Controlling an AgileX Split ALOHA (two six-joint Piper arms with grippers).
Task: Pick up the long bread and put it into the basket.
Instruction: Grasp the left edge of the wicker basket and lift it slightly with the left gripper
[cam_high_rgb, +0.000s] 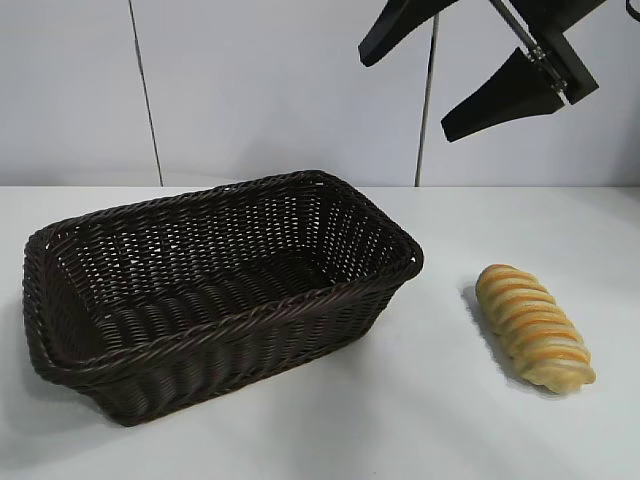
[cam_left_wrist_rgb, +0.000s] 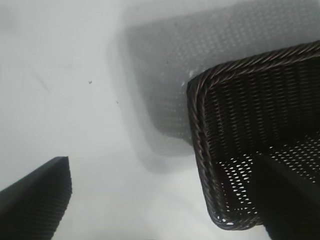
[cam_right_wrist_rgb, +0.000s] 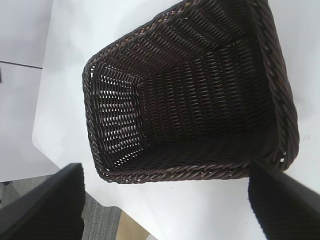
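Note:
The long bread (cam_high_rgb: 533, 325), golden-tan with twisted orange and pale stripes, lies on the white table to the right of the basket (cam_high_rgb: 230, 360). It shows in neither wrist view. The dark brown wicker basket is empty and stands at centre-left. My right gripper (cam_high_rgb: 406, 97) hangs high above the table, up and left of the bread, open and empty. Its wrist view looks down into the basket (cam_right_wrist_rgb: 200, 90) between its spread fingers (cam_right_wrist_rgb: 50, 205). My left gripper (cam_left_wrist_rgb: 162, 165) shows only in its own wrist view, open and empty, above the table by a corner of the basket (cam_left_wrist_rgb: 240, 130).
The white table (cam_high_rgb: 420, 420) runs to a grey panelled wall behind. The right wrist view shows the table's edge with grey floor (cam_right_wrist_rgb: 102, 220) beyond it, close to one short end of the basket.

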